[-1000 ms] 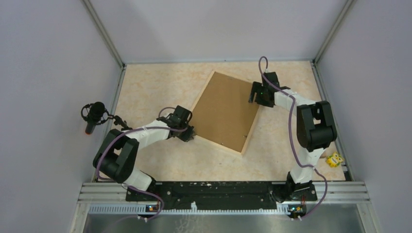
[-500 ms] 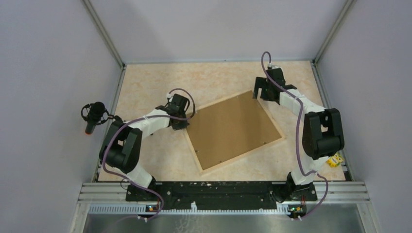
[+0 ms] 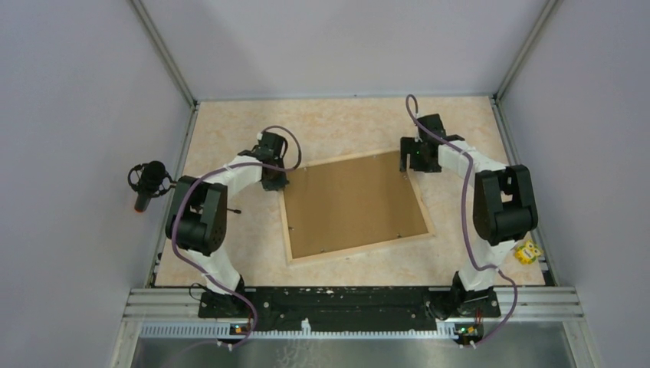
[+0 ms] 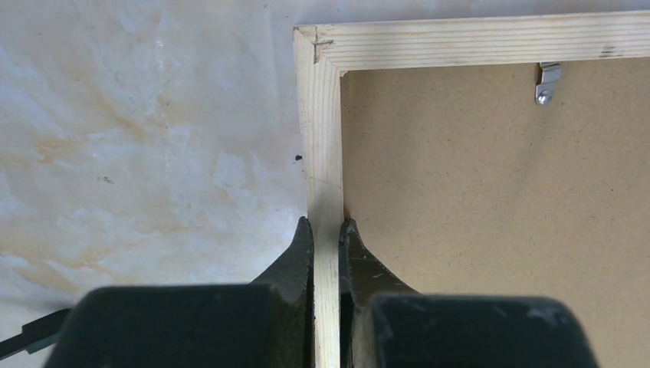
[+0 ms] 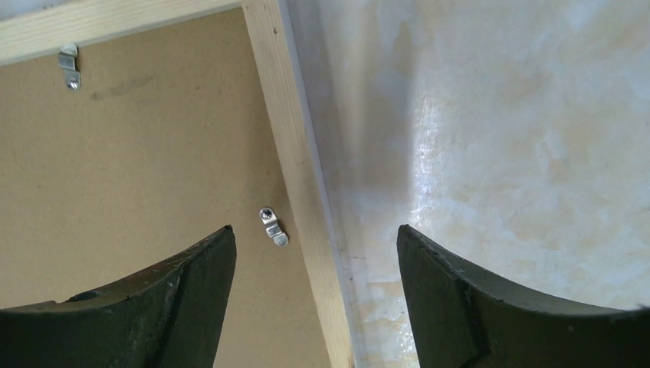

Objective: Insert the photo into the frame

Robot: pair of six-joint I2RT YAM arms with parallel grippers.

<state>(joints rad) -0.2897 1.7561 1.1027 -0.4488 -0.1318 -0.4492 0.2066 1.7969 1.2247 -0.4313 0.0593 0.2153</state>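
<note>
Top view: rectangular frame of pale wooden strips [image 3: 360, 247] lies back-up mid-table on the beige marbled tabletop [image 3: 230, 130]. A plain brown backing board [image 3: 352, 203] sits inside it.
Left wrist: left gripper [image 4: 327, 230] is clamped on the frame's side strip, near a corner.
Right wrist: right gripper [image 5: 316, 238] has its jaws apart, straddling the opposite strip, beside a small metal clip [image 5: 273, 227].

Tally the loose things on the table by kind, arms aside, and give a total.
Wooden frame: 1
Brown backing board: 1
Small yellow object: 1
Total: 3
</note>
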